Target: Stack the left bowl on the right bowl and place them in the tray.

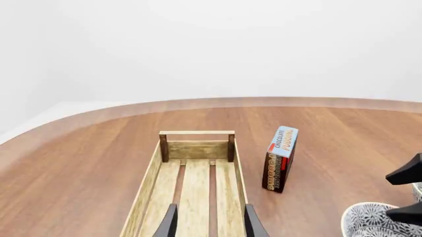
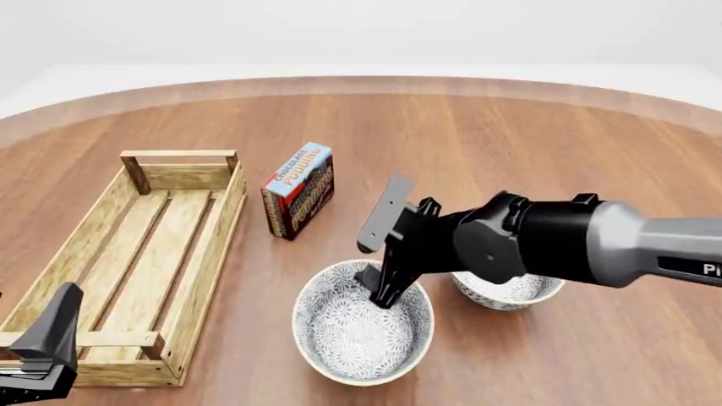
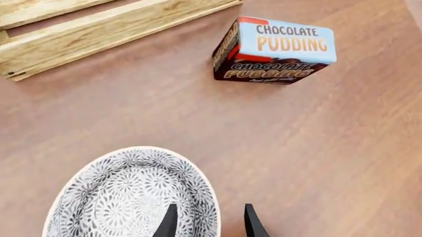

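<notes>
The left bowl [image 2: 363, 331], white with a grey floral pattern, sits on the table at the front centre; it also shows in the right wrist view [image 3: 128, 197] and in the left wrist view [image 1: 376, 222]. The right bowl [image 2: 513, 292] sits just to its right, partly hidden by my right arm. My right gripper [image 2: 381, 289] is open, its jaws astride the left bowl's far rim [image 3: 211, 224]. The wooden slat tray [image 2: 215, 237] lies at the left [image 1: 197, 182]. My left gripper [image 1: 211, 228] is open and empty above the tray's near end [image 2: 46, 351].
A chocolate pudding box [image 2: 299, 190] stands upright between the tray and the bowls; it also shows in the left wrist view [image 1: 280, 158] and in the right wrist view [image 3: 277, 49]. The round wooden table [image 2: 474, 135] stretches beyond.
</notes>
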Controlling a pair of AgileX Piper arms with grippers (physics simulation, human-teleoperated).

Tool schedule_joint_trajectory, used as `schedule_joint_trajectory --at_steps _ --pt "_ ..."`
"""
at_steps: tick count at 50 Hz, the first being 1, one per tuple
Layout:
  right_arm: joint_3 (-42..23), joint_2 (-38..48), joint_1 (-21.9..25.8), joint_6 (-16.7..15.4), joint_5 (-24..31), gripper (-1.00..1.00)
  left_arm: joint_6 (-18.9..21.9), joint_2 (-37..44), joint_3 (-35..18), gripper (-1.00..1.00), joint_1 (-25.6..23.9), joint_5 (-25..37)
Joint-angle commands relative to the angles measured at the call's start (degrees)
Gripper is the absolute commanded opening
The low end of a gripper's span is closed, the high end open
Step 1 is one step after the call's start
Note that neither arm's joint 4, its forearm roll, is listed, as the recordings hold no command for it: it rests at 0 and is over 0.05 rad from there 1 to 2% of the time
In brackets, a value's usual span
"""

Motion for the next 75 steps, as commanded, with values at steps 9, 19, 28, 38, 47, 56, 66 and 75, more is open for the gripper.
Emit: schedule_joint_trajectory --at_steps 9,19,28,38,47,56,66,75 --pt "1.24 2.2 -0.49 1.31 -2.95 1.0 0.0 0.0 0.0 1.0 0.0 0.0" --pt "1.71 3.26 -0.57 2.24 -4.26 1.0 0.0 0.0 0.0 1.0 0.0 0.0" --pt "2.45 4.31 -0.61 2.75 -5.73 1.0 0.0 0.0 0.0 1.0 0.0 0.0" --pt "2.92 4.94 -1.04 3.44 -6.82 1.0 0.0 0.0 0.0 1.0 0.0 0.0" --pt "4.42 6.12 -1.29 4.29 -9.19 1.0 0.0 0.0 0.0 1.0 0.0 0.0" --pt "5.23 6.5 -1.44 5.0 -10.02 1.0 0.0 0.0 0.0 1.0 0.0 0.0" --pt "5.29 7.63 -0.9 5.6 -10.76 1.0 0.0 0.0 0.0 1.0 0.0 0.0" --pt "5.22 7.59 -0.76 5.78 -10.42 1.0 0.0 0.0 0.0 1.0 0.0 0.0"
